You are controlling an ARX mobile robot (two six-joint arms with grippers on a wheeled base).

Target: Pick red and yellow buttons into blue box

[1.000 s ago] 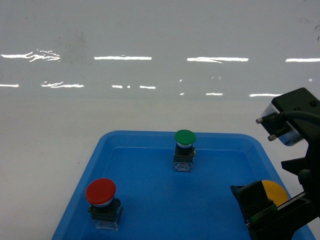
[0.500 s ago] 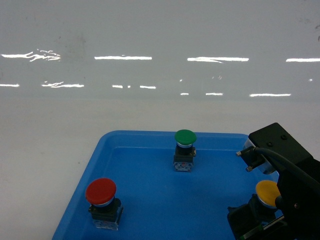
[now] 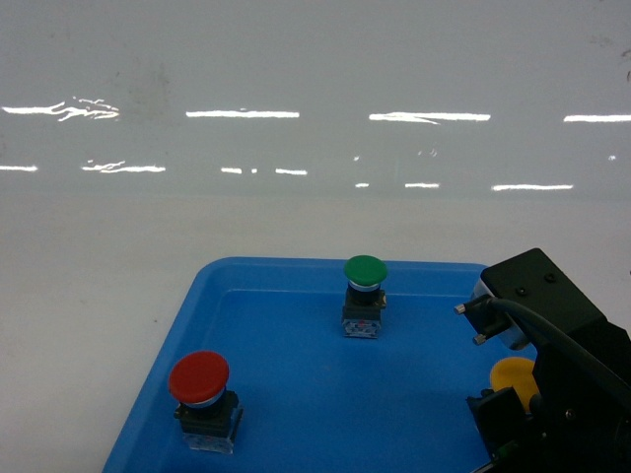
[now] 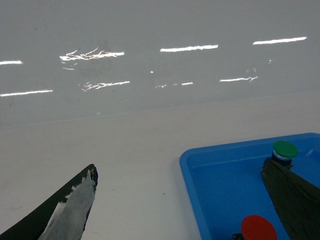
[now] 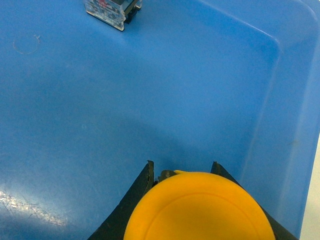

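Yellow button [image 5: 199, 207] pinched between right gripper [image 5: 182, 175] fingers over shallow blue tray [image 5: 75, 110]; left gripper [image 4: 180, 210] spread wide, empty.

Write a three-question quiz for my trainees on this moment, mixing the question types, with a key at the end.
1. True or false: the green button stands outside the shallow blue tray.
2. Multiple choice: the right gripper has its fingers on either side of which button? A) red button B) green button C) yellow button
3. Short answer: in the left wrist view, how do the left gripper fingers stand, and is anything between them?

Key:
1. False; it stands inside the tray, near its far wall.
2. C
3. Spread wide apart, holding nothing; the white tabletop, the tray's corner and the red button show between them.
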